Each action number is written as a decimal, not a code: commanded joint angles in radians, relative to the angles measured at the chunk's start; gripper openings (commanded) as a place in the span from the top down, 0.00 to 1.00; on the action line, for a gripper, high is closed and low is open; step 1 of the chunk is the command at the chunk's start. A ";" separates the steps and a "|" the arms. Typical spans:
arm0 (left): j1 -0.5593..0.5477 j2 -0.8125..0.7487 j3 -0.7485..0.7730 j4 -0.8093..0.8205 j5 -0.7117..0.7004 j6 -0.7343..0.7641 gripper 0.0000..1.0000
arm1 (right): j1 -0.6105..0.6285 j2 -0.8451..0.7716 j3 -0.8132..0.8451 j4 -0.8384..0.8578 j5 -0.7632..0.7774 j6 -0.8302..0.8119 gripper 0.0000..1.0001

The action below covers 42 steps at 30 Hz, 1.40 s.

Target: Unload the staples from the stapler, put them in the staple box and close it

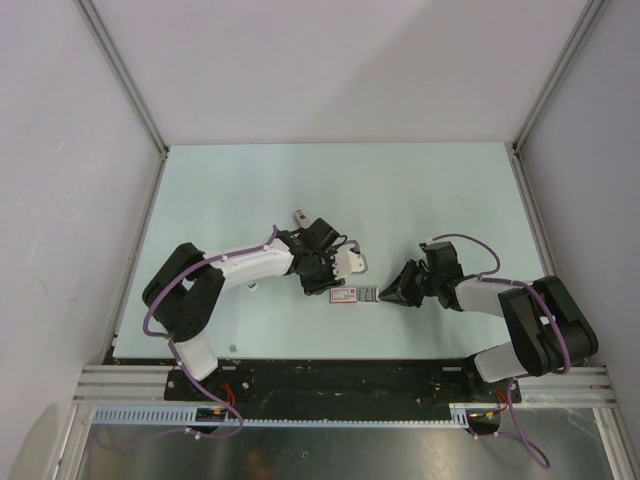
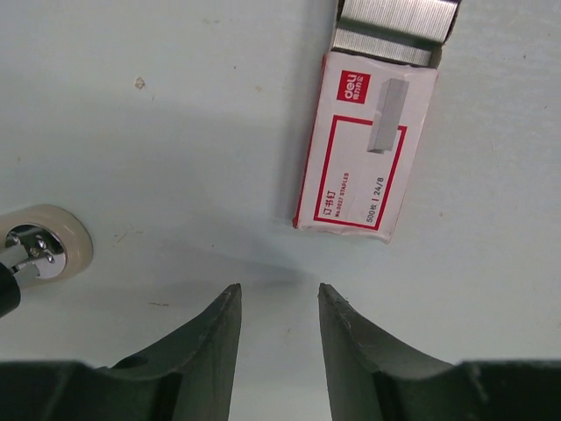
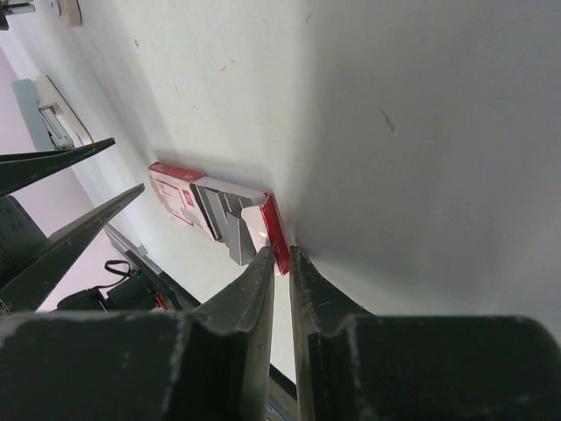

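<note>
A small silver-grey piece with a dark part [image 1: 300,216] lies just beyond my left wrist. It looks like the stapler, but it is too small to make out. A red-and-white staple packet [image 1: 350,294] lies between the grippers, with a grey staple strip [image 2: 394,26] sticking out of its far end. My left gripper [image 2: 279,294] is open and empty, just short of the packet [image 2: 364,149]. My right gripper [image 3: 279,254] is nearly closed, its tips pinching the packet's red end flap [image 3: 277,230].
A white-rimmed piece with a chrome part [image 2: 39,250] sits at the left edge of the left wrist view; I cannot tell what it is. Grey walls with metal rails [image 1: 130,90] enclose the pale table [image 1: 420,190]. The arm bases stand at the near edge.
</note>
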 commanded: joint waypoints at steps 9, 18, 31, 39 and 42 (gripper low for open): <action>-0.033 0.030 0.054 0.032 0.001 0.032 0.55 | 0.064 -0.004 0.040 0.002 0.078 -0.021 0.92; -0.033 0.036 0.058 0.033 0.006 0.039 0.55 | 0.102 -0.022 0.085 -0.044 0.115 -0.042 0.88; -0.033 0.030 0.052 0.038 0.006 0.041 0.56 | 0.121 0.028 0.102 -0.022 0.114 -0.040 0.89; -0.032 0.019 0.038 0.037 -0.001 0.046 0.56 | 0.132 0.050 0.103 -0.007 0.116 -0.038 0.89; -0.033 0.017 0.035 0.037 -0.001 0.047 0.56 | 0.137 0.050 0.105 0.000 0.118 -0.036 0.89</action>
